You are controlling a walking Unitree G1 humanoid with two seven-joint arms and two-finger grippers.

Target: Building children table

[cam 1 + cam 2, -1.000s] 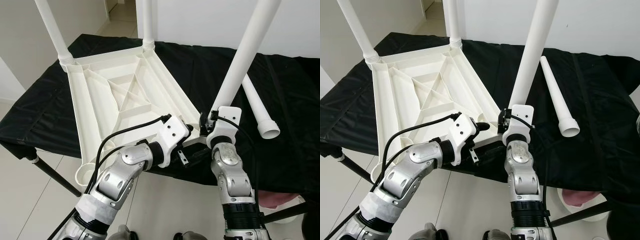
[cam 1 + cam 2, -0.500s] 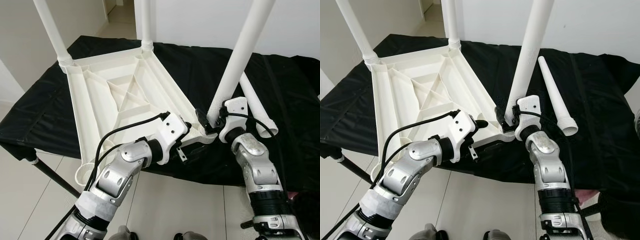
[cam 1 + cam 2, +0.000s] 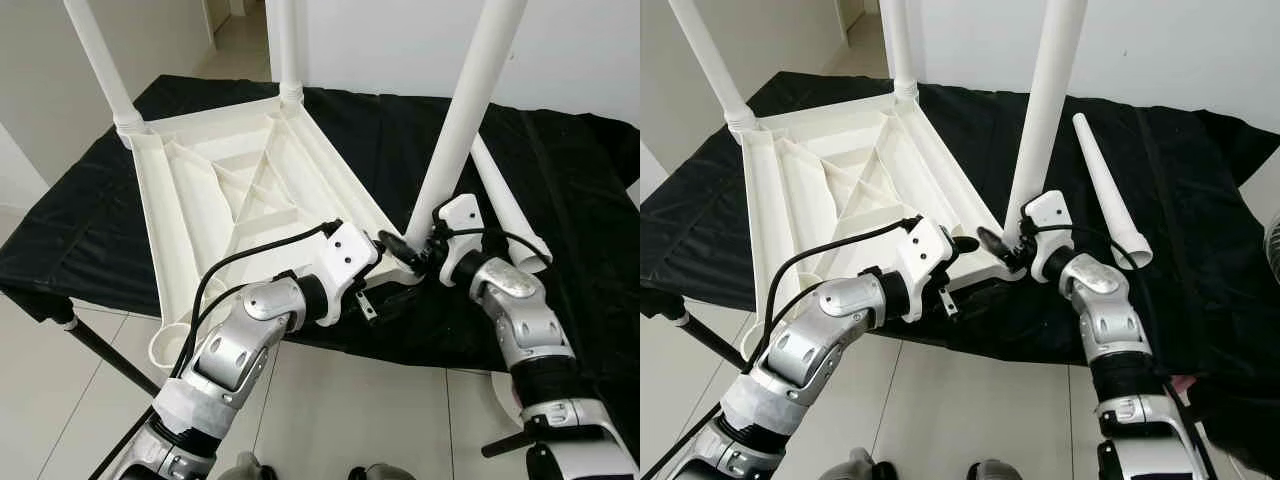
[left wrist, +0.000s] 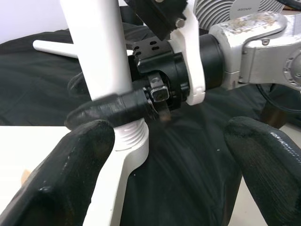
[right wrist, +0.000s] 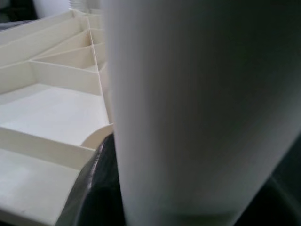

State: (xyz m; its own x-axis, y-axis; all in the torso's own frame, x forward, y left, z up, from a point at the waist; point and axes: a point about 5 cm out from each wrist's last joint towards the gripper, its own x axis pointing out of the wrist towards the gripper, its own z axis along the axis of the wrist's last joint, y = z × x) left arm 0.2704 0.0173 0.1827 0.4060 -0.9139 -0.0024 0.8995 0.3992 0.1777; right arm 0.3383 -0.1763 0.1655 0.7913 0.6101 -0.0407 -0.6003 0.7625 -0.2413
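Upside down on a surface draped in black cloth [image 3: 90, 230]: a white ribbed plastic children's tabletop [image 3: 215, 195], underside up, one near corner overhanging the edge toward the floor of pale tiles [image 3: 60, 400]. Standing up from its corners: three white plastic tube legs, two at the far corners [image 3: 100, 70] [image 3: 285, 45] and one, the near right leg [image 3: 462, 120], rising from the corner socket closest to the arms. Lying loose on the cloth beside that corner, to the right: a fourth white tapered tube leg [image 3: 1107, 195], open end toward the near edge. Right tool [image 3: 405, 247] clenched around the base of the near right leg just above its threaded collar, one black finger [image 4: 108, 109] wrapped across the tube in the left wrist view, the tube close against the lens in the right wrist view. Left tool [image 4: 167, 165] released, fingers spread wide, one black pad [image 4: 77, 165] over the tabletop short of the socket corner, the other pad [image 4: 265, 150] well apart over the black cloth. Left silver arm [image 3: 250, 330] reaching in from the near side over the overhanging edge, a black cable looping above it.
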